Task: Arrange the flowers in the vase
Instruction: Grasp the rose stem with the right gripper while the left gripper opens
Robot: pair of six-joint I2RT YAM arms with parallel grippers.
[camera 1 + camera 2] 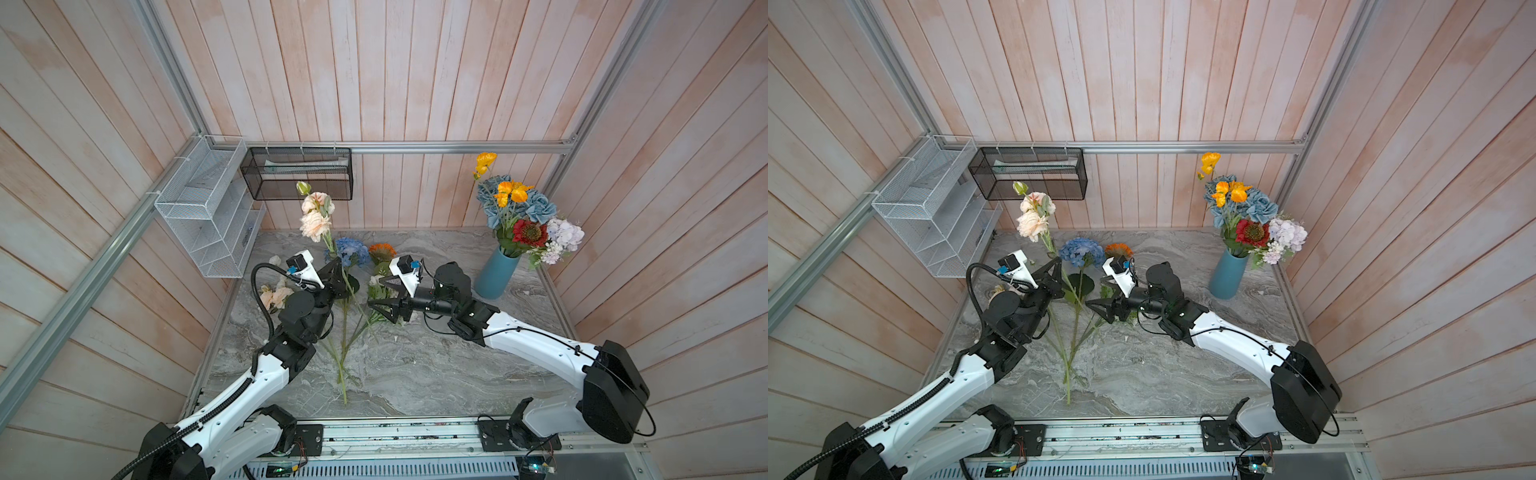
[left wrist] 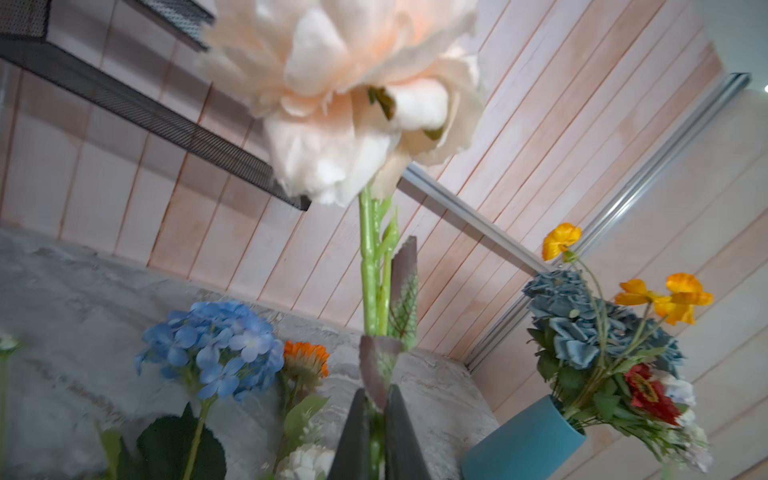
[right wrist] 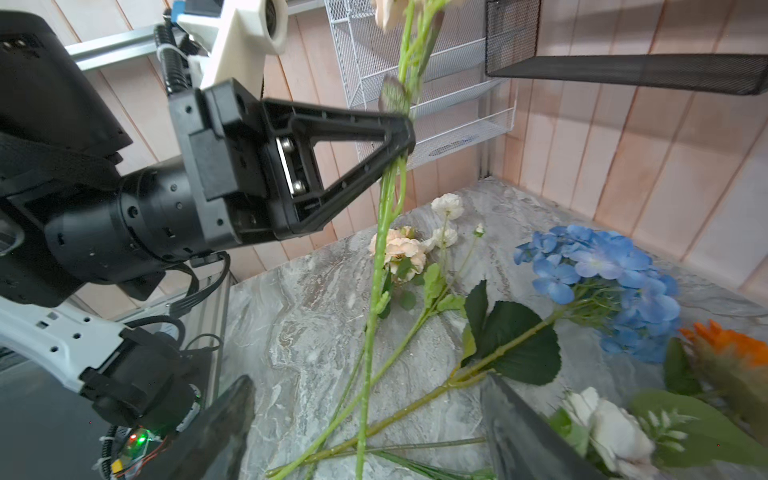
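Observation:
My left gripper (image 1: pixel 338 267) (image 2: pixel 376 401) is shut on the green stem of a peach flower (image 1: pixel 316 224) (image 2: pixel 353 104) and holds it upright above the table. Its lower stem (image 3: pixel 368 365) runs down between the spread fingers of my right gripper (image 1: pixel 378 291) (image 3: pixel 368 380), which is open; I see no contact. On the marble lie a blue hydrangea (image 1: pixel 352 251) (image 3: pixel 602 286), an orange daisy (image 1: pixel 382 250), white blooms (image 3: pixel 611 432) and a small peach sprig (image 1: pixel 275 296). The teal vase (image 1: pixel 496 274) (image 1: pixel 1227 276) at the back right holds blue, yellow, red and lilac flowers (image 1: pixel 528 216).
A white wire rack (image 1: pixel 208 208) and a black mesh basket (image 1: pixel 297 172) hang on the back left walls, close to the raised bloom. Wooden walls enclose the marble table (image 1: pixel 436 365) on three sides. A metal rail (image 1: pixel 395 434) runs along the front edge.

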